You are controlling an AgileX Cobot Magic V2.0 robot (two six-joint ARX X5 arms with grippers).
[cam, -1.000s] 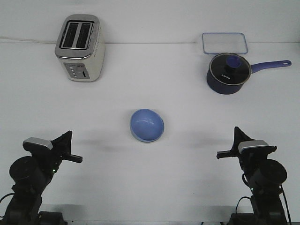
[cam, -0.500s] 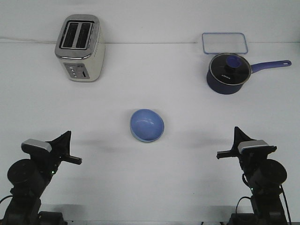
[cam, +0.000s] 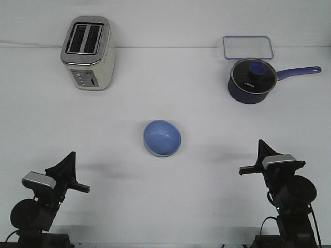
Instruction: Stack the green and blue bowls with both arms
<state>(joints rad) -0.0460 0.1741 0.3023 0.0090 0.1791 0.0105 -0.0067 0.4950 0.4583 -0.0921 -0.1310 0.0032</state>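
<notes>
The light blue bowl (cam: pixel 162 137) sits upright in the middle of the table. A thin pale edge shows along its lower left rim; I cannot tell if that is the green bowl under it. No green bowl shows anywhere else. My left gripper (cam: pixel 70 174) is well above the table at the near left and my right gripper (cam: pixel 254 161) at the near right. Both are empty and well away from the bowl. Their fingers are dark shapes, and the gap between them does not show.
A cream toaster (cam: pixel 88 52) stands at the back left. A dark navy lidded saucepan (cam: pixel 251 80) with a blue handle stands at the back right, and a clear lidded box (cam: pixel 247 47) lies behind it.
My left arm has drawn back toward the table's near edge. The right arm and the bowl have not moved.
</notes>
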